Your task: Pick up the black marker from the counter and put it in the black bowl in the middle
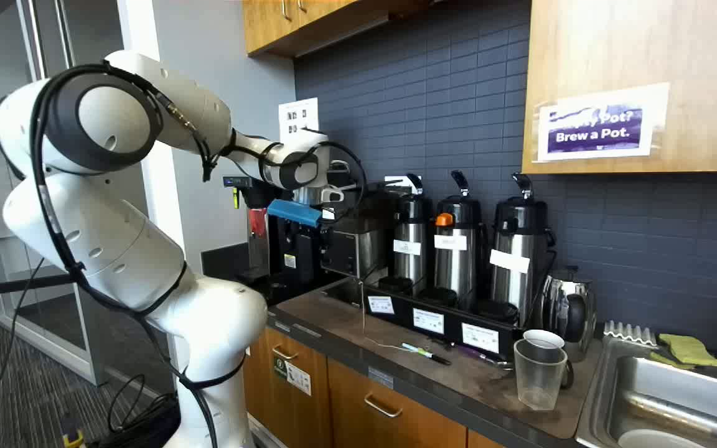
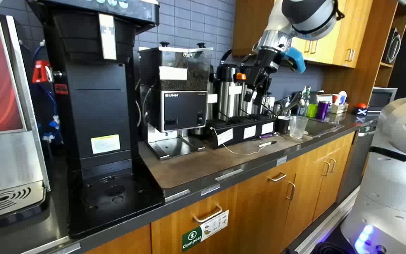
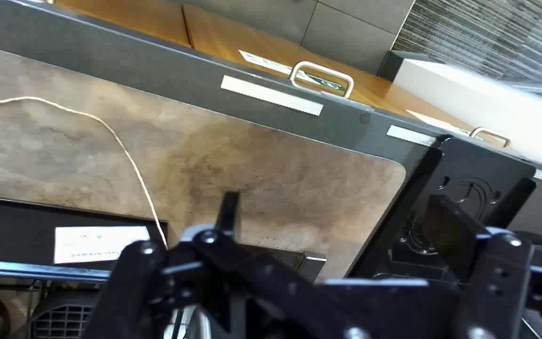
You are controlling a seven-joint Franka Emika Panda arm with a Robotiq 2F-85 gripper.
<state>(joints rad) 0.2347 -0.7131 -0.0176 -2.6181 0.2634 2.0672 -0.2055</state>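
Observation:
The black marker, with a pale body and black cap, lies on the counter in both exterior views, near a thin cord. It is out of the wrist view. The counter is dark grey with a brown mat; its edge strip crosses the wrist view. Several round black bowl-like pieces stand in the airpot rack; the middle one sits before the middle airpot. My gripper is open and empty, high above the counter near the grinder and airpots. Its fingers are apart in the wrist view.
Three airpots stand in a black rack with white labels. A purple pen lies by the rack. A clear cup stands near the sink. The coffee grinder and brewer stand at the other end.

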